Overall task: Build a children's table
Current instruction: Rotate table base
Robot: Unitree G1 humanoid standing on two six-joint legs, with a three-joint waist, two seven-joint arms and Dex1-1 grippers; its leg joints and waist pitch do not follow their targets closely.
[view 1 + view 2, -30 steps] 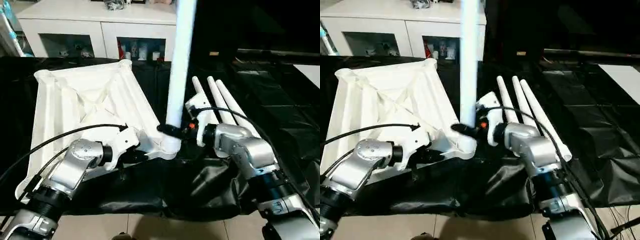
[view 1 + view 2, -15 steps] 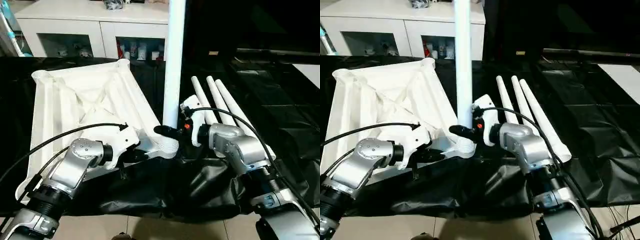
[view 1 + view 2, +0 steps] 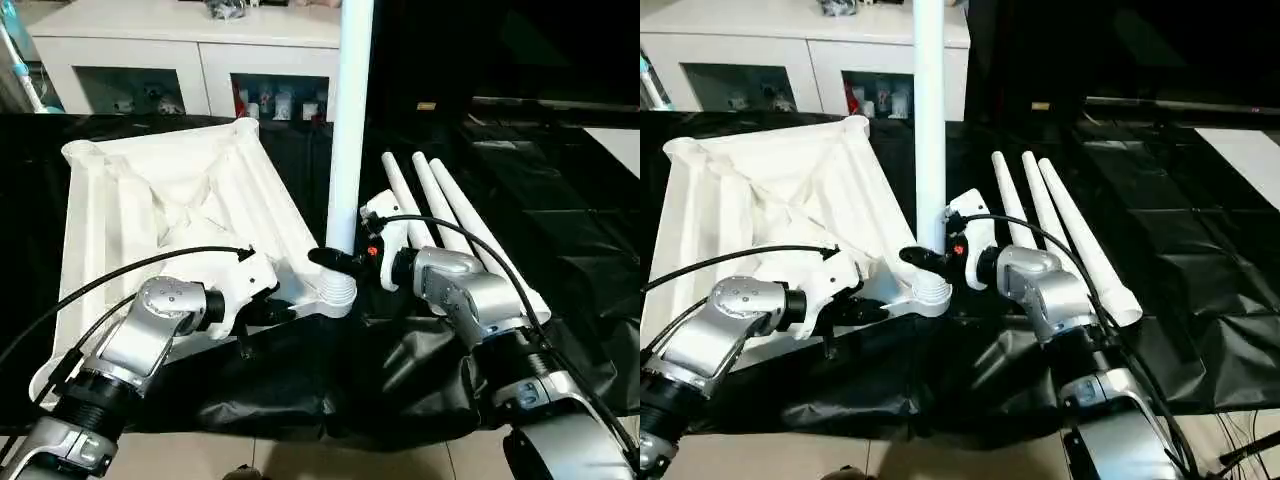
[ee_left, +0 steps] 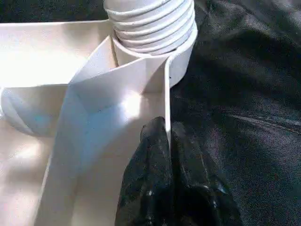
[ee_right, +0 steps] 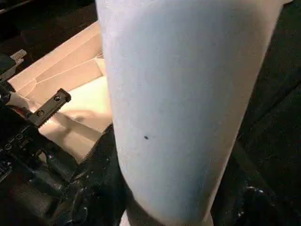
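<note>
The white table top (image 3: pixel 165 195) lies upside down on the black cloth, ribbed underside up. One white leg (image 3: pixel 348 130) stands nearly upright in the threaded corner socket (image 3: pixel 339 287) nearest me. My right gripper (image 3: pixel 334 261) is shut on this leg just above the socket; the leg (image 5: pixel 183 108) fills the right wrist view. My left gripper (image 3: pixel 268 311) is shut on the top's rim (image 4: pixel 167 94) close to that socket, one black finger (image 4: pixel 146 188) on each side of the thin wall. Three loose legs (image 3: pixel 440 210) lie side by side to the right.
A white cabinet (image 3: pixel 200 55) with glass doors stands behind the table. The black cloth (image 3: pixel 570 240) covers the big table and hangs crumpled over its front edge (image 3: pixel 330 390). Pale floor tiles show below.
The leg leaned to the right a second ago; it now stands nearly straight in the socket, with my right gripper still on it. The left gripper has kept its hold.
</note>
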